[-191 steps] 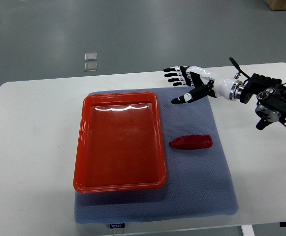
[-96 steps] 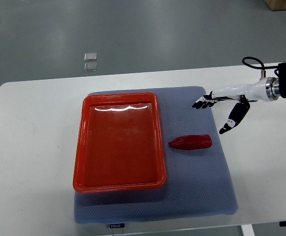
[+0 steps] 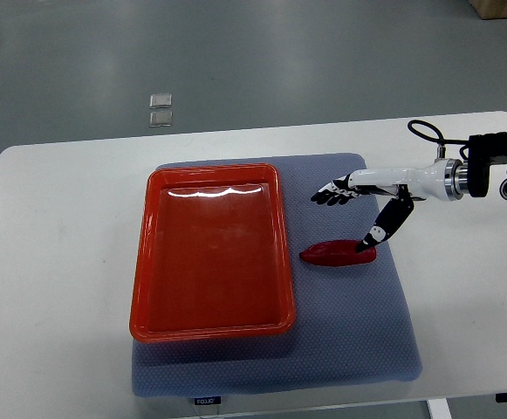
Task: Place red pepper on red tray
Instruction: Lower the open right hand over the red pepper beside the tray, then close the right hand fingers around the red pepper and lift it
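White table [image 3: 61, 262] holds one red tray [image 3: 210, 327], one red pepper [image 3: 336, 255].

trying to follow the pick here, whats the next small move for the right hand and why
Probably lower and close the fingers around the red pepper. The right hand is open above it, thumb tip near the pepper's right end, the other fingers spread beyond its far side, nothing grasped. The pepper lies on the grey mat, right of the red tray, which holds nothing.

There are one red pepper [image 3: 339, 253], one red tray [image 3: 211, 251], one grey mat [image 3: 358, 323], one white desk [image 3: 52, 288], one robot hand [image 3: 371, 190] and two small clear squares [image 3: 161, 108] on the floor.
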Robot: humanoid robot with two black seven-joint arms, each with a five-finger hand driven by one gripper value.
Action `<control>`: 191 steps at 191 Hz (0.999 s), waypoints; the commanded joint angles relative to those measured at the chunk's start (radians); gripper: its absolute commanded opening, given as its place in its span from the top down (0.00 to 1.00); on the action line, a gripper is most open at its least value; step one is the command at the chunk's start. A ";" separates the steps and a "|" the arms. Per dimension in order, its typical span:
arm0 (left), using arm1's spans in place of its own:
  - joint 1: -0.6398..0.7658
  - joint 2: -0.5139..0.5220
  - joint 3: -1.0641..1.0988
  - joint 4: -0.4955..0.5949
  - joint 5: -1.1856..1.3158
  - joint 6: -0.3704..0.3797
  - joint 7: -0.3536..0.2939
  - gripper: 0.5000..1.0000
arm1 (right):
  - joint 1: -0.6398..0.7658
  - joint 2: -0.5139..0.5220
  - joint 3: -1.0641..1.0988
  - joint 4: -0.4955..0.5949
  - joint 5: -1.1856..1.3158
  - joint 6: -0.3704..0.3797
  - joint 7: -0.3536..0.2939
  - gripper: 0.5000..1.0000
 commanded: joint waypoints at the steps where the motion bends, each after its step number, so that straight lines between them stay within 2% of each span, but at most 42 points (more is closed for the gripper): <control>1: 0.001 0.000 0.000 0.000 0.000 0.000 0.000 0.00 | -0.025 0.016 0.001 -0.005 -0.007 -0.020 0.002 0.17; 85: 0.001 0.000 -0.002 0.009 -0.002 0.002 0.000 0.00 | -0.093 0.064 0.000 -0.056 -0.061 -0.103 0.020 0.22; 124: 0.001 0.000 -0.002 0.009 -0.002 0.002 0.000 0.00 | -0.122 0.084 0.000 -0.074 -0.064 -0.136 0.025 0.30; 154: 0.001 0.000 -0.003 0.009 -0.002 0.002 0.000 0.00 | -0.137 0.089 -0.002 -0.085 -0.096 -0.150 0.028 0.43; 191: 0.001 0.000 -0.003 0.009 -0.002 0.002 0.000 0.00 | -0.148 0.095 -0.005 -0.104 -0.113 -0.152 0.040 0.48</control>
